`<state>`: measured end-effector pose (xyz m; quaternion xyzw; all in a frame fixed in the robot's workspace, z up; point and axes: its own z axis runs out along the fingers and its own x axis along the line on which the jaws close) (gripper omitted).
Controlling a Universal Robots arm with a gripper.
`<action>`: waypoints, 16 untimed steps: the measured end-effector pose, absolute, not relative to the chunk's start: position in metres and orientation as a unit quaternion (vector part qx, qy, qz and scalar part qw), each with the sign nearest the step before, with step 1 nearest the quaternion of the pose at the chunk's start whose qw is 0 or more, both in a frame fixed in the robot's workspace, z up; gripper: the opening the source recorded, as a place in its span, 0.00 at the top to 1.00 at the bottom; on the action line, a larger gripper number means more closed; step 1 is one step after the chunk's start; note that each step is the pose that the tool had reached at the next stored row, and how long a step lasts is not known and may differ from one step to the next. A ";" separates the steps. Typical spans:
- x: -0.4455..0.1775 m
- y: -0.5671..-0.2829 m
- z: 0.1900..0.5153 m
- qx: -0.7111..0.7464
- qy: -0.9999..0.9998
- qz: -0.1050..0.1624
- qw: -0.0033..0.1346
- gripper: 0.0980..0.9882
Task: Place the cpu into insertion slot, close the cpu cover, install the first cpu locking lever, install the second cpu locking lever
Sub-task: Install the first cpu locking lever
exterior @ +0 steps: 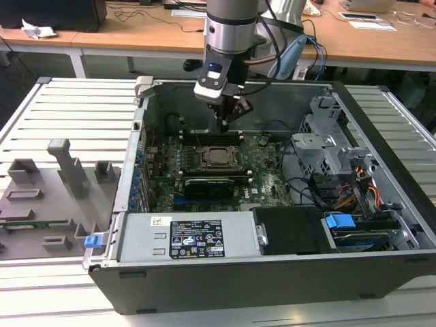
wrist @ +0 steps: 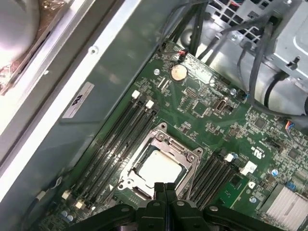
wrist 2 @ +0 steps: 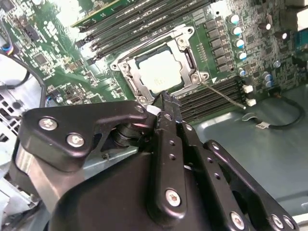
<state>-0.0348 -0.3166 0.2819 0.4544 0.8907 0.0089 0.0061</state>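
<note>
Cpu (wrist: pixel 161 166) lay silver, flat, square, framed by thin metal cover (wrist: pixel 179 146); green board (wrist: pixel 216 120) around; arm (exterior: pixel 231 27) stood upright; pincer (wrist: pixel 166 185) narrow, pressed closed, near cover's edge.

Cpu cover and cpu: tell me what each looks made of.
The cover looks like bare stamped steel, silvery and glinting at its edges. The cpu shows a matte, pale metal face, probably a plated lid; its sheen is dull and even.
</note>
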 end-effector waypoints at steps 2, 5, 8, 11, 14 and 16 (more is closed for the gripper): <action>-0.035 -0.317 0.282 0.437 0.899 0.009 0.006 0.99; -0.035 -0.317 0.282 0.404 0.915 0.009 0.006 0.99; -0.035 -0.317 0.282 0.373 0.928 0.009 0.005 0.99; -0.035 -0.317 0.281 0.345 0.939 0.010 0.005 0.99; -0.035 -0.317 0.281 0.316 0.949 0.010 0.005 0.99; -0.035 -0.317 0.281 0.291 0.957 0.010 0.004 0.99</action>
